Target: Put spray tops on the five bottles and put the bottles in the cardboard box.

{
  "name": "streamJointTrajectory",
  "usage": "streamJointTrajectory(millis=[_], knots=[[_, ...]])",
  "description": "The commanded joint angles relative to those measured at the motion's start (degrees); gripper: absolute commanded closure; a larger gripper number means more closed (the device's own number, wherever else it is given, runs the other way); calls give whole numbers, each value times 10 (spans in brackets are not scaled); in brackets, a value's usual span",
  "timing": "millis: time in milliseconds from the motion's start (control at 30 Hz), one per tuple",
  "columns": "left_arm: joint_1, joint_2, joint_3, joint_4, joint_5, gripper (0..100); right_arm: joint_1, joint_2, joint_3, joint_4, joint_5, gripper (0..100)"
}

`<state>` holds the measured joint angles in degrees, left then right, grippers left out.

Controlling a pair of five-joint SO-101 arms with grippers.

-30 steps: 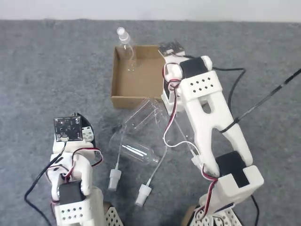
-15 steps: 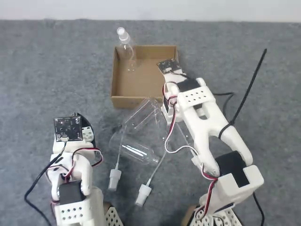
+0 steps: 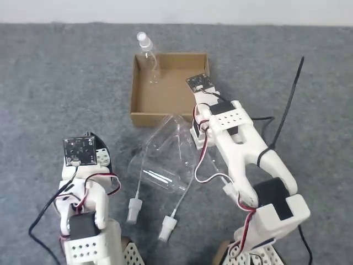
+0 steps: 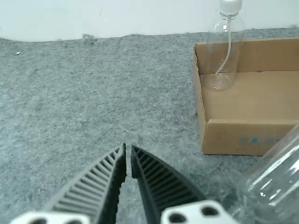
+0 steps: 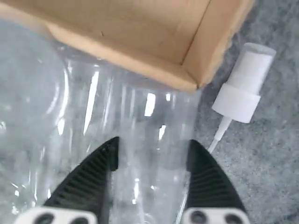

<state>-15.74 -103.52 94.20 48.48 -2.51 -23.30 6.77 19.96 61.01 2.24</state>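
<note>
Nothing written can be read anywhere: the one print to be seen is a faint blue mark (image 4: pixel 257 140) on the near outer wall of the cardboard box (image 4: pixel 224 136), too blurred to make out.

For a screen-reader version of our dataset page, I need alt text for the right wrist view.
The right tool, open, straddles a clear bottle lying beside the cardboard box corner; a white spray top lies on the grey carpet beside it.
</note>
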Motion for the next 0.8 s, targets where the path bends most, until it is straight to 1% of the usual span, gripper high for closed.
streamJointTrajectory(millis=[0, 67, 200, 333, 433, 767], knots=[[-4, -12, -1, -2, -5, 988, 11, -52, -16, -9, 6, 992], [-4, -12, -1, -2, -5, 988, 14, -65, -21, -6, 4, 992], [-4, -12, -1, -2, -5, 988, 21, -96, -52, 43, -9, 992], [-4, -12, -1, -2, -5, 988, 21, -122, -89, 89, -76, 992], [-4, -12, -1, -2, -5, 988, 22, -134, -110, 100, -130, 992], [-4, -12, -1, -2, -5, 988, 92, -151, -136, 98, -313, 992]])
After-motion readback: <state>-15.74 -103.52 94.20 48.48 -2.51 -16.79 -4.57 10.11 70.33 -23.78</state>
